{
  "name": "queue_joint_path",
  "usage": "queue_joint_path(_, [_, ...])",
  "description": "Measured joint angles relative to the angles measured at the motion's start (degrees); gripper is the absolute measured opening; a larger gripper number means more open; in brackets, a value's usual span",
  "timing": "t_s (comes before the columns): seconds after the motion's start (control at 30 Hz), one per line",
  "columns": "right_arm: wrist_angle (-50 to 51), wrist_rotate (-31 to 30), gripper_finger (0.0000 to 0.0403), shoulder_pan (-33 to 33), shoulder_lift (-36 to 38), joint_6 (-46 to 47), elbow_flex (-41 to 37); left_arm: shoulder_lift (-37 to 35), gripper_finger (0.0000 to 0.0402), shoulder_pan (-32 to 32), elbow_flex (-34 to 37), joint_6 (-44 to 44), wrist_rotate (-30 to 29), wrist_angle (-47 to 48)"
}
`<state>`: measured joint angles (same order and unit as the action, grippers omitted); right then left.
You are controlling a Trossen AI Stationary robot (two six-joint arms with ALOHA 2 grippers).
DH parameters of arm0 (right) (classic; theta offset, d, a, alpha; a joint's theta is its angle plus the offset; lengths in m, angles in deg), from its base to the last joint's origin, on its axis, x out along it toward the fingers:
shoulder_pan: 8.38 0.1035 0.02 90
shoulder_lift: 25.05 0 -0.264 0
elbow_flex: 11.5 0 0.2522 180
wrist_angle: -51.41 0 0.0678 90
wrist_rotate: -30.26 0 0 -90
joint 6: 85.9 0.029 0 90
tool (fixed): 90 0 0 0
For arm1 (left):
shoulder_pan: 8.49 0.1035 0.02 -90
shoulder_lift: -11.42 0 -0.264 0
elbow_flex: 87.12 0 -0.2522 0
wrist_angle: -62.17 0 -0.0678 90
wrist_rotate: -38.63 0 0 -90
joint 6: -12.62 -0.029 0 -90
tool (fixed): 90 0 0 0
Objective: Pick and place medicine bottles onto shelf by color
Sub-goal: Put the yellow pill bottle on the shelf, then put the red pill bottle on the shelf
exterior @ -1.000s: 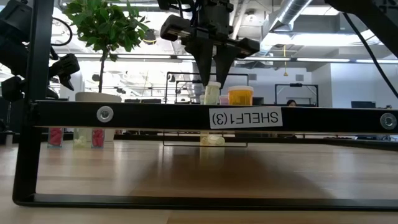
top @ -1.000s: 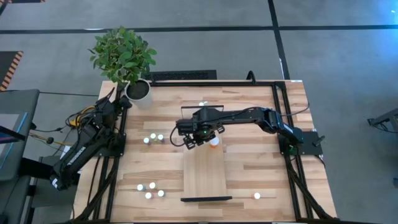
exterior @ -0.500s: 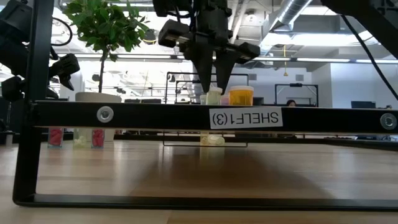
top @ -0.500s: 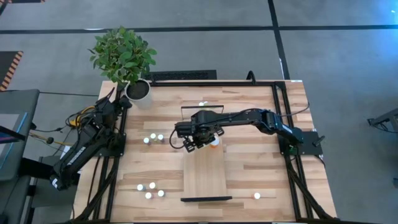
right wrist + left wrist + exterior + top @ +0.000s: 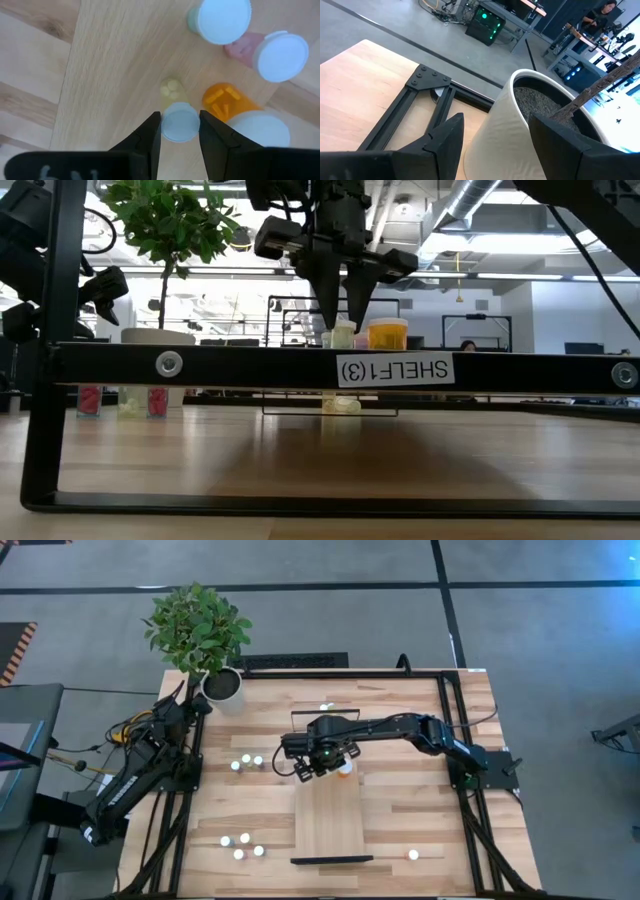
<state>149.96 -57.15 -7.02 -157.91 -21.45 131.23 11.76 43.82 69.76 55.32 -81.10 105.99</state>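
My right gripper hangs over the far end of the light-wood shelf, fingers pointing down and open. They stand close on either side of the white cap of a small yellowish bottle, which stands upright on the shelf. Next to it on the shelf stand the larger orange bottle, a teal bottle and a pink bottle. My left gripper waits open at the table's far left, by the plant pot.
Loose bottles stand on the table left of the shelf, at the near left, at the near right and beyond the shelf. The white plant pot stands at the far left corner. The shelf's black front bar crosses the low view.
My right gripper has come down with the yellowish bottle until the bottle stands on the shelf beside the orange one. Its fingers are still close on either side of the cap.
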Motion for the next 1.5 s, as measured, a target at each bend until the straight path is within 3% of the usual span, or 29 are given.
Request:
queue_joint_path(0.23, [-0.06, -0.6, 0.0137, 0.0, -0.06, 1.88, 0.0, 0.0, 0.021, 0.0, 0.01, 0.0, 0.0, 0.0])
queue_joint_path(0.53, [0.51, -1.28, 0.0242, -0.07, -0.31, 4.48, -0.07, 0.0, 0.021, 0.0, 0.01, -0.02, 0.0, 0.0])
queue_joint_path(0.67, [2.95, -0.69, 0.0268, -0.07, -0.23, 4.72, 3.5, 0.0, 0.021, -0.01, 0.02, 0.0, 0.0, 0.0])
queue_joint_path(0.93, [4.92, -1.95, 0.0271, 0.64, 3.63, 8.3, 5.18, 0.0, 0.021, 0.0, 0.01, -0.02, 0.01, 0.0])
queue_joint_path(1.2, [5.16, -5.71, 0.0271, 3.79, 10.54, 19.13, 4.8, 0.0, 0.021, -0.01, 0.0, 0.0, -0.04, 0.0])
queue_joint_path(1.5, [5.18, -7.93, 0.0271, 11.51, 21.77, 32.95, -9.28, -0.02, 0.021, -0.01, 0.02, -0.02, -0.02, 0.0])
